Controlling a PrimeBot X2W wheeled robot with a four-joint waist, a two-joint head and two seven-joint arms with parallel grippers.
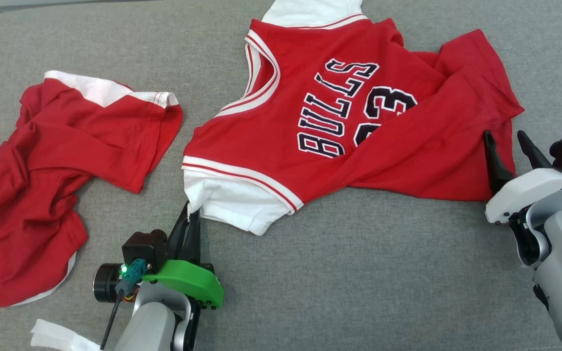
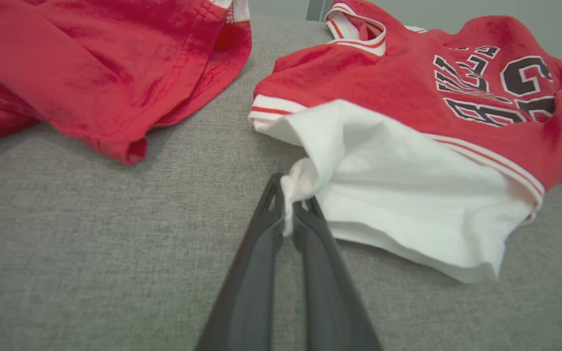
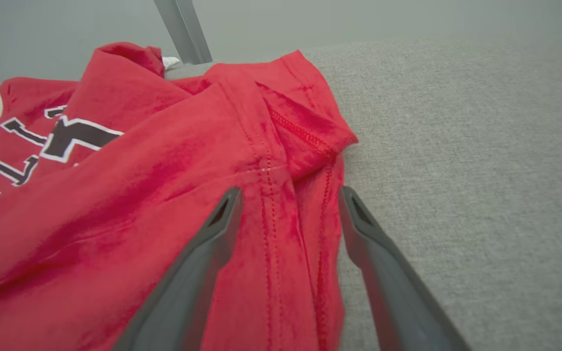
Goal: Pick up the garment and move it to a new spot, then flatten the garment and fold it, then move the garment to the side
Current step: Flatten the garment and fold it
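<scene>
Where its two dark fingers meet, the left gripper (image 2: 289, 195) is pinched tight on a bunched corner of the white sleeve (image 2: 408, 195) of the jersey (image 1: 339, 117), the cloth drawn up into a small peak between the tips while the rest of the sleeve lies slack on the grey cushion (image 1: 359, 282); behind the fingers sits a green wrist cover (image 1: 188, 282) on a pale forearm. Across the garment, the right gripper (image 3: 290, 195) stands spread wide and grips nothing; one finger lies over the red cloth, the other at the cloth's edge over bare grey, with a stitched side seam running between them; whether the tips press on the fabric I cannot tell. Between the two arms the jersey lies print-up in the middle of the cushion, red with white and red trim, its neck opening toward the robot's left; the black word BULLS reads sideways in the head view, and a fold of red cloth from the right side covers part of the number beside it; a second white sleeve shows at the far edge. Well to the left, apart from the jersey with a strip of grey between them, lie crumpled red shorts (image 1: 66, 161) with a white band; a white scrap (image 1: 56, 336) lies at the near left corner beside the left forearm.
</scene>
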